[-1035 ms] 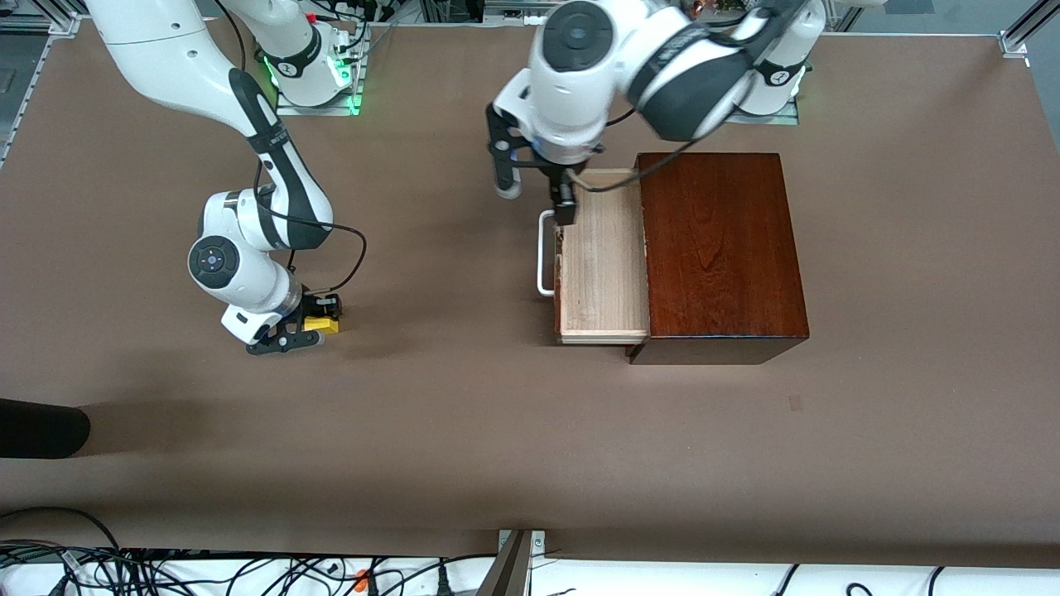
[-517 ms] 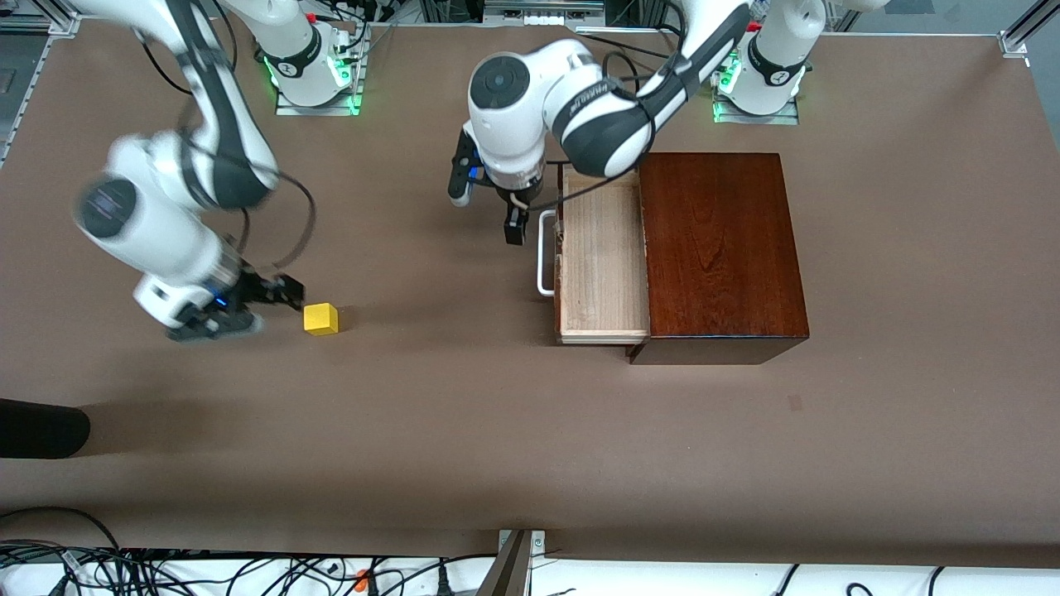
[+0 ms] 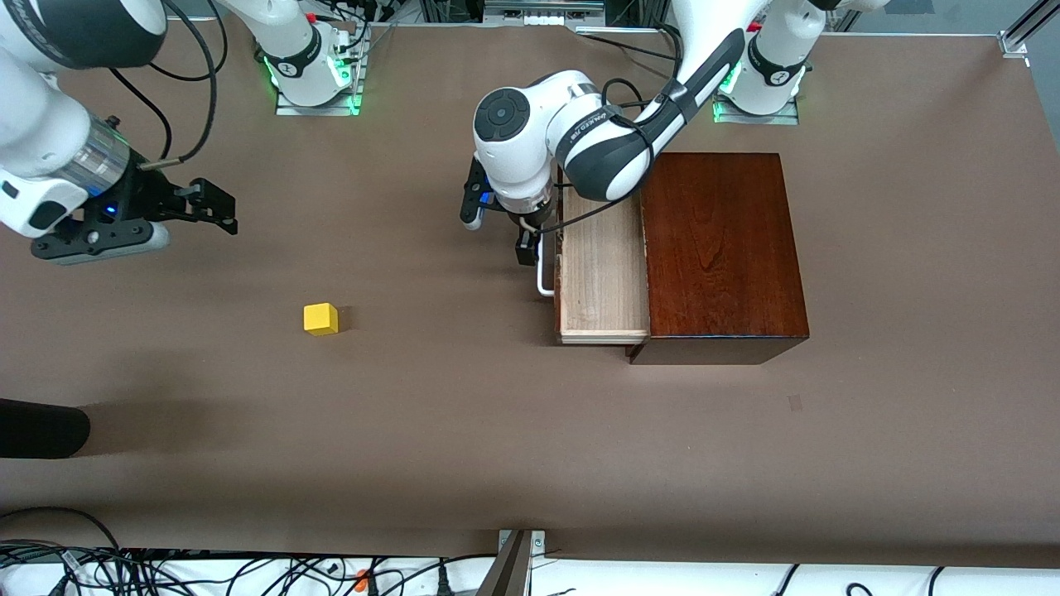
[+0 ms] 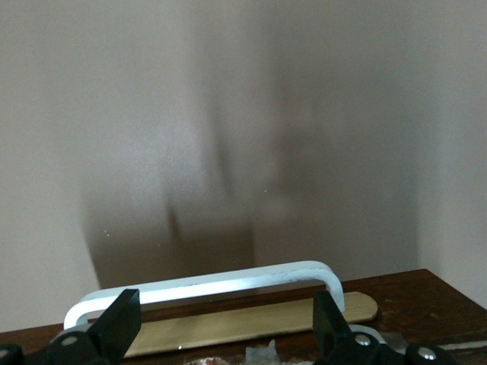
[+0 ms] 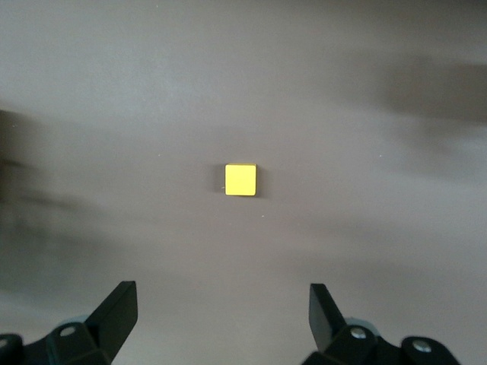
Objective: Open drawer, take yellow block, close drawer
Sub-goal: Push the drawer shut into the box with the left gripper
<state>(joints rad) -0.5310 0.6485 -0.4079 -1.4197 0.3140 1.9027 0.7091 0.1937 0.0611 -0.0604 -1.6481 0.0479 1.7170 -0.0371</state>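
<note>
Yellow block: small bright yellow cube [image 3: 320, 319] [image 5: 241, 179] lying alone on the brown worktop [image 3: 464, 430], toward the right arm's end, well apart from the box and nearer the front camera than the drawer handle.
Drawer: pale light-wood sliding tray [image 3: 603, 273] with a dark front — pulled partway out of the dark reddish-brown wooden box [image 3: 719, 252]; the part of its interior that shows is bare.
Handle: white U-shaped bar [image 3: 542, 277] [image 4: 221, 285] on the drawer front, facing the right arm's end of the worktop.
Left claw: [image 3: 499, 232] [image 4: 221, 331] low, just beside the handle at its end farther from the front camera; fingers spread apart, holding nothing.
Right claw: [image 3: 217, 207] [image 5: 221, 315] up in the air over bare worktop near the right arm's end — fingers parted and empty; its wrist view looks down on the cube.
</note>
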